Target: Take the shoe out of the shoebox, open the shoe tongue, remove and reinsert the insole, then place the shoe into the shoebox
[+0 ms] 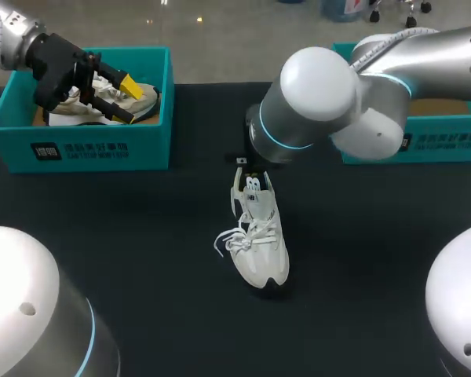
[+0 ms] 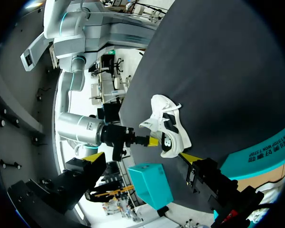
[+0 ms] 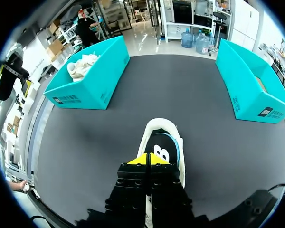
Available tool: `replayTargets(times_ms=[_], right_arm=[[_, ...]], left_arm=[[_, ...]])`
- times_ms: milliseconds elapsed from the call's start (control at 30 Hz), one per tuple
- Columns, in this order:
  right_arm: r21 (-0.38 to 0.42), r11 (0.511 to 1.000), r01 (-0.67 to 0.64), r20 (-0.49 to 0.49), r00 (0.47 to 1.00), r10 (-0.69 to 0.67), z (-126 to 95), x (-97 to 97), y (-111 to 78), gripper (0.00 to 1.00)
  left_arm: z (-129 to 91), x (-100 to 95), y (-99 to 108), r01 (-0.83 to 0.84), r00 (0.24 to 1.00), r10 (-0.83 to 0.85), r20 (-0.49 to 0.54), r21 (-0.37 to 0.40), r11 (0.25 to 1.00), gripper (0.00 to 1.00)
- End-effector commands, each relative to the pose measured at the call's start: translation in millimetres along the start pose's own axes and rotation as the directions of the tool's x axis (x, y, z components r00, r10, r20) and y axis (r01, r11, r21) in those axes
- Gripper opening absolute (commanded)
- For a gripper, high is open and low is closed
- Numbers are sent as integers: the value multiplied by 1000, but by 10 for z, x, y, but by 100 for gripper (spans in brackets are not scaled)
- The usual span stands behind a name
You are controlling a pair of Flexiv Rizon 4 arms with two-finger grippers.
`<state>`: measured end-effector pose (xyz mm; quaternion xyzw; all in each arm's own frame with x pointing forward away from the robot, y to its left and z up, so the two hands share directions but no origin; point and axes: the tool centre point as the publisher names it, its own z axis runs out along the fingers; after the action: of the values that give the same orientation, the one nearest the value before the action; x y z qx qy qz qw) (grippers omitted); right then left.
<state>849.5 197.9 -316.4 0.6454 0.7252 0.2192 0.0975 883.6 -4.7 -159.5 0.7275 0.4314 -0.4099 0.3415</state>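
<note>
Silvery arms [image 1: 439, 47] bear cyan rings [image 1: 286, 143], black yellow-tipped end effectors [image 1: 125, 100].

Head view: above and behind, facing down on the desk [image 1: 141, 236]. Left wrist: shoe [image 2: 168, 130] far ahead of its fingers [image 2: 194, 160]. Right wrist: shoe close under its fingers [image 3: 138, 160].

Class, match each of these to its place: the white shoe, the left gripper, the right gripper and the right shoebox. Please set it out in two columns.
1 white shoe
2 left gripper
3 right gripper
4 right shoebox

A over the left shoebox
B at the shoe's heel
C at the table's far right
D on the table between the two boxes

Pairs: 1-D, 2-A, 3-B, 4-C.
</note>
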Motion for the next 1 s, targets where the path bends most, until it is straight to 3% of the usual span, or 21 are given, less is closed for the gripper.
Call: replayTargets(times_ms=[33,300,1000], right_arm=[[-6,1000,-2,79,997,2,-14,37,-16,0],[91,996,7,95,995,-15,235,-52,-145,0],[231,973,4,125,992,-33,419,-268,-366,0]], left_arm=[[-6,-1,-1,-1,1000,1,-3,2,1000,100],[-6,-1,-1,-1,1000,1,-3,2,1000,100],[-6,-1,-1,-1,1000,1,-3,2,1000,100]])
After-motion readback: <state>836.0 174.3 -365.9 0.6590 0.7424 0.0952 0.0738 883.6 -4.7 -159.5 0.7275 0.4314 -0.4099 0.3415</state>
